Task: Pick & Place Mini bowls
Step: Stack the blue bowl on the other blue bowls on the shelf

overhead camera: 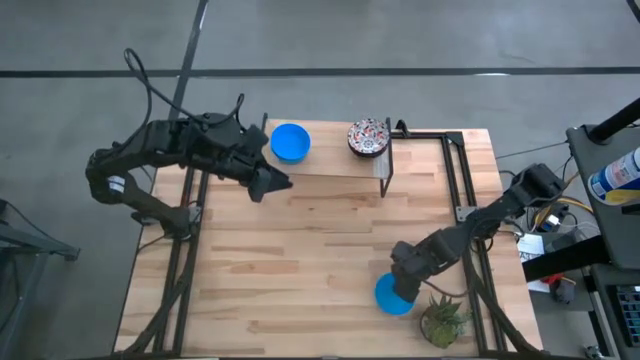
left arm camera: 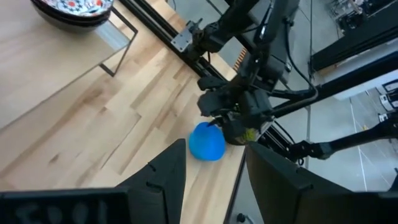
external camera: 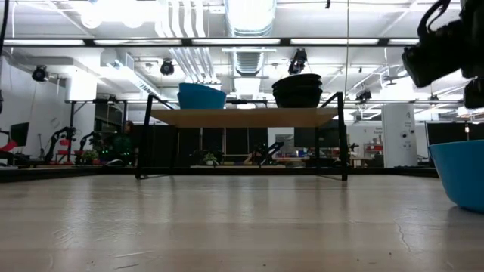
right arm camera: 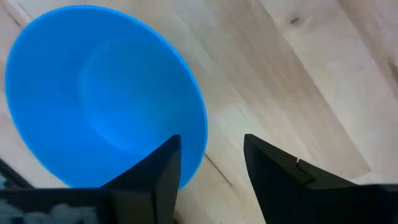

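One bright blue mini bowl (overhead camera: 393,297) stands on the table near its near right corner, also seen in the low view (external camera: 460,172). My right gripper (right arm camera: 211,168) is open over it, pointing down; one finger (right arm camera: 155,171) stands inside the bowl's rim (right arm camera: 200,134) and the other (right arm camera: 280,177) outside, with no touch showing. Another blue bowl (overhead camera: 290,142) and a stack of floral bowls (overhead camera: 368,137) rest on a small raised shelf (overhead camera: 330,165). My left gripper (overhead camera: 272,184) is open and holds nothing, hovering by the shelf's near left side.
A small potted plant (overhead camera: 443,320) stands right beside the blue bowl at the near right corner. The shelf's black frame (overhead camera: 385,170) and a black rail (overhead camera: 460,175) run along the far right. The middle of the wooden table (overhead camera: 300,250) is bare.
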Action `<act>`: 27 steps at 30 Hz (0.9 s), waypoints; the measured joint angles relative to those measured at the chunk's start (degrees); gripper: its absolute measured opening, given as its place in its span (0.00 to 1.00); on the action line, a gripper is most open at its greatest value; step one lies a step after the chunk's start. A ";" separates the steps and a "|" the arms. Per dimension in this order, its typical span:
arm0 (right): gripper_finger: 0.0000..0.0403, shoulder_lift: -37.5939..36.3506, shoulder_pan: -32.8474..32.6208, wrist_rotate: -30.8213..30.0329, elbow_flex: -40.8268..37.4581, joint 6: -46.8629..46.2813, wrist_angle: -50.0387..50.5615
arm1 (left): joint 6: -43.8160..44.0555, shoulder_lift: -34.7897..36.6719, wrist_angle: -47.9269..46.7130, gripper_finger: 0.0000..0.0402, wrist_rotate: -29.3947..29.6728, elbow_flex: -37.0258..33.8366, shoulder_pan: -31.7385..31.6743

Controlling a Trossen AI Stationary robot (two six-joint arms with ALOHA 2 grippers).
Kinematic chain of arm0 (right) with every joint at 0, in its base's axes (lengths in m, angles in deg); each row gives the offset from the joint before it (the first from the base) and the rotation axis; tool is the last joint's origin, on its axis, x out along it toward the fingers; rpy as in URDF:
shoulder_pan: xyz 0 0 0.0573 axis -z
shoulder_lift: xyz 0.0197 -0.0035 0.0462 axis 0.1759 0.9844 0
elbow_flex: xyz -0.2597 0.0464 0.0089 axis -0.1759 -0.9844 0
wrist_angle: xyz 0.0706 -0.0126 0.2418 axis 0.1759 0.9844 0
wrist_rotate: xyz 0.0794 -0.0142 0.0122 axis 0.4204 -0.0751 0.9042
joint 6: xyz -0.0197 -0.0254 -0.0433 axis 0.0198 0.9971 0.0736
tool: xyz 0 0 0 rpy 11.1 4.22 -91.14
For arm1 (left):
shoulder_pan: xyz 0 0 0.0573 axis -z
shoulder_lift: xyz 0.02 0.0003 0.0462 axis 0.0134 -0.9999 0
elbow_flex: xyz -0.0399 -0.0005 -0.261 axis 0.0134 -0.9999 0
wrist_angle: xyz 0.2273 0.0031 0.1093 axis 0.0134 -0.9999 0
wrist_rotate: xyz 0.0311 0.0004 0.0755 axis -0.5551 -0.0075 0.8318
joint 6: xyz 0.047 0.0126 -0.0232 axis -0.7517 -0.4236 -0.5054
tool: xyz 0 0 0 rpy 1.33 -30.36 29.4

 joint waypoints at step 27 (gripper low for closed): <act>0.02 3.11 1.46 2.99 2.13 -6.67 -5.11 | 7.38 -0.15 0.03 0.39 2.25 -9.11 2.51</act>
